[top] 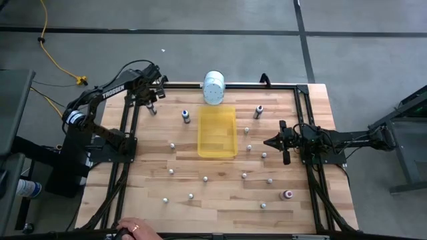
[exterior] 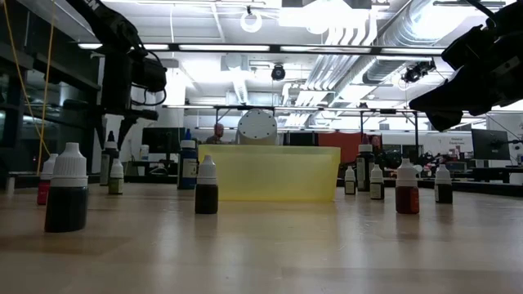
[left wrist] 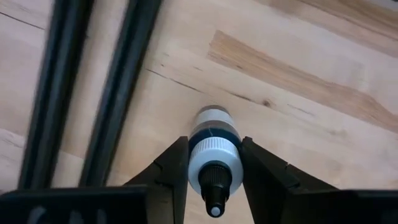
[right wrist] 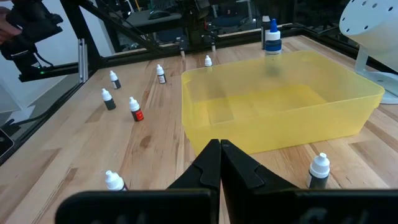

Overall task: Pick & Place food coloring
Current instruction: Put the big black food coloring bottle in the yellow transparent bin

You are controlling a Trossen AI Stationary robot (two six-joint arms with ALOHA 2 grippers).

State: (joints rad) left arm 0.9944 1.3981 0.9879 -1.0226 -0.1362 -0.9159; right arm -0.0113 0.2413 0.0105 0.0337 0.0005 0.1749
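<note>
A: Far left corner first: the left gripper is down over a tall bottle by the frame rail. In the wrist view its fingers sit on either side of the white collar, right against it, pinching that bottle, which stands upright on the table.

B: Next along, a blue bottle stands just left of the yellow tray, near its far end. The white container lies beyond the tray's far edge.

A: And the rest of the food coloring?

B: Tiny bottles are scattered over the wood, well apart, none in the tray. One sits left of it, several on the near side, and a cluster to its right, like this one. A taller dark one is far right, and a reddish one near right.

A: Right gripper?

B: It hangs above the table, right of the tray, pointing at it, fingers pressed together on nothing.

A: A person's hand shows at the near edge.
</note>
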